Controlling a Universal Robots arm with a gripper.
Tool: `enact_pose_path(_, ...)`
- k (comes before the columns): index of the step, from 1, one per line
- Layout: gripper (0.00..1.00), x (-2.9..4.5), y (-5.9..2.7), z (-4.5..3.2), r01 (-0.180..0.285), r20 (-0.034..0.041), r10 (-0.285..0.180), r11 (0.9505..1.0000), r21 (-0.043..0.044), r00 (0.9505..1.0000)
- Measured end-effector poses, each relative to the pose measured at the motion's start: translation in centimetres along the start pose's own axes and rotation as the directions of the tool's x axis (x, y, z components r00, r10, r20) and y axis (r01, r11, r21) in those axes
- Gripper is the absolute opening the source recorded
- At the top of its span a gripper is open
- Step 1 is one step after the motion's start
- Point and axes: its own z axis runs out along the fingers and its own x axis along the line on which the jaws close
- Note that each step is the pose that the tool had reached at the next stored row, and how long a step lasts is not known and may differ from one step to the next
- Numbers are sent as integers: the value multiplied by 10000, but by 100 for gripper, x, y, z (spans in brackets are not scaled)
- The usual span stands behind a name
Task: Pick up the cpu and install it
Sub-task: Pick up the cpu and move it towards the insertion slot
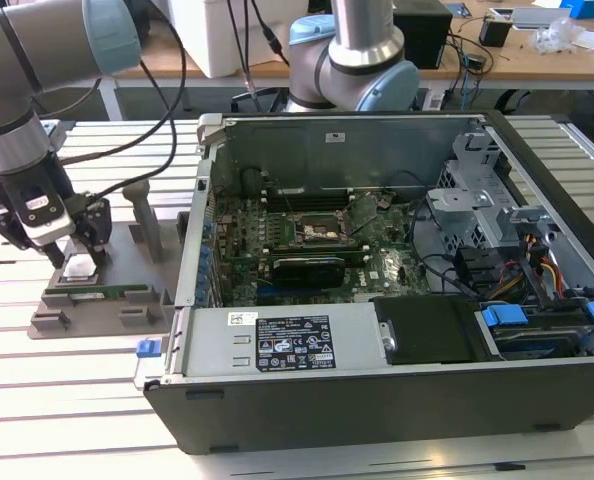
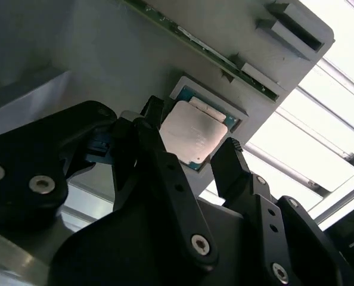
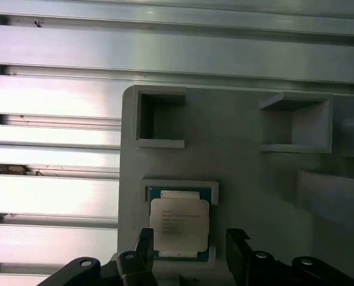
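The cpu (image 1: 77, 267) lies flat in a shallow square recess of a matte grey holder (image 1: 137, 300) that stands on the bench (image 1: 77, 410), whose surface is made of ribbed aluminium slats. In both wrist views the chip shows a dull silver metal lid with rounded corners, set on a thin blue-green rim (image 2: 193, 138) (image 3: 179, 223).

The gripper (image 1: 77, 257) hangs just above it. Its black, angular fingers (image 2: 165, 179) are spread, one on each side of the chip, and grip nothing. Whether a tip already touches the rim cannot be told. In the first wrist view the tips (image 3: 239, 250) flank the lower half of the cpu.

A long narrow green memory stick (image 1: 107, 291) sits in a slot along the holder's edge, just beside the cpu's recess.

To the exterior view's right of the holder stands an open computer case (image 1: 377, 410) of dark sheet metal. A green motherboard (image 1: 387, 270) lies inside it, with a square metal-framed socket (image 1: 322, 231) near its middle.
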Motion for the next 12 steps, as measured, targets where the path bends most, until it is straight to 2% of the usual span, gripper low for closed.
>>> enact_pose_path(3, 60, 43, 20, 43, 0, 2, 0, 10000, -2, 10000)
enact_pose_path(12, 60, 45, 59, 146, 161, 1, -161, 9999, -4, 9999)
